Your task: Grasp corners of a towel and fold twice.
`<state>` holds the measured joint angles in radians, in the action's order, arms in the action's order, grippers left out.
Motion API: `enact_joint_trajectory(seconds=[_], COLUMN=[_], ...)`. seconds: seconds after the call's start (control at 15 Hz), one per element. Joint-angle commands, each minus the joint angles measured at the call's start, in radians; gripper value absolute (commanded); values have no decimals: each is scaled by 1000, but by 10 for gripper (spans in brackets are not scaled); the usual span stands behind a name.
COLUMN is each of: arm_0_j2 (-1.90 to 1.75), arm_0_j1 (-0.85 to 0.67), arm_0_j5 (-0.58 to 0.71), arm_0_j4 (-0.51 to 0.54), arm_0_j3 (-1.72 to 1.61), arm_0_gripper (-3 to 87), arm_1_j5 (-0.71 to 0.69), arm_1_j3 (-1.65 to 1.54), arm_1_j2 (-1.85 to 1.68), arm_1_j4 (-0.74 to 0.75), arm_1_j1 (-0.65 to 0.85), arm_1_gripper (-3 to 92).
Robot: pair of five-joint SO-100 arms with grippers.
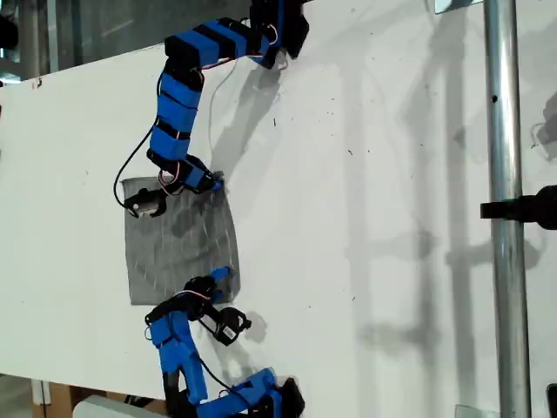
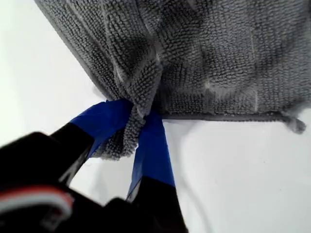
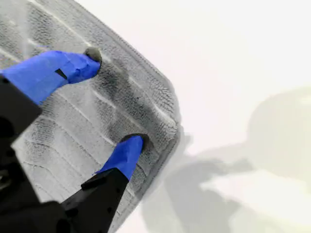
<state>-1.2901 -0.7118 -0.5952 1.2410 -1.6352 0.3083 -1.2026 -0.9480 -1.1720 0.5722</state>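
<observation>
Pinched between the jaws of my first gripper [image 2: 138,133] is a bunched corner [image 2: 127,138] of the towel [image 1: 180,244], which lies flat on the white counter [image 1: 365,218]. My second gripper [image 3: 116,104] stands wide, both tips pressing into the cloth near another corner [image 3: 167,128], nothing caught yet. If one side lifts while this one closes on pile alone, the towel could drag or fold askew.

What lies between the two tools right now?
Only the grey striped terry towel spans between my first tool and my second tool, lying flat on the white table; the exterior view shows it.
</observation>
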Motion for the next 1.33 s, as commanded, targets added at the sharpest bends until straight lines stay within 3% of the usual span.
enact_joint_trajectory(seconds=[0.0,0.13,0.2,0.27,0.33,0.47,0.73,1.0,1.13,1.27], arm_0_j2=[20,37,38,35,6,-49,-305,-692,-825,-884], arm_0_j1=[-20,-37,-46,-51,-48,-20,155,503,621,535], arm_0_j5=[-18,-20,-14,-15,-12,-28,-141,-436,-578,-532], arm_0_j4=[-18,-18,-21,-31,-64,-92,3,83,74,15], arm_0_j3=[-17,-29,-35,-43,-72,-89,-63,-209,-325,-439], arm_0_gripper=[258,217,153,15,-23,-12,-12,-12,-12,-12], arm_1_j5=[9,9,9,11,12,15,91,357,451,443], arm_1_j3=[-3,-3,-5,-8,-12,-37,-230,-364,-337,-396], arm_1_j2=[-29,-29,-29,-32,-35,-61,-353,-670,-692,-736], arm_1_j4=[9,12,12,12,12,12,-52,-199,-229,-207], arm_1_j1=[0,2,5,6,8,8,-89,-462,-591,-488], arm_1_gripper=[-2,-2,-2,-2,-2,-2,-2,-2,-2,-2])
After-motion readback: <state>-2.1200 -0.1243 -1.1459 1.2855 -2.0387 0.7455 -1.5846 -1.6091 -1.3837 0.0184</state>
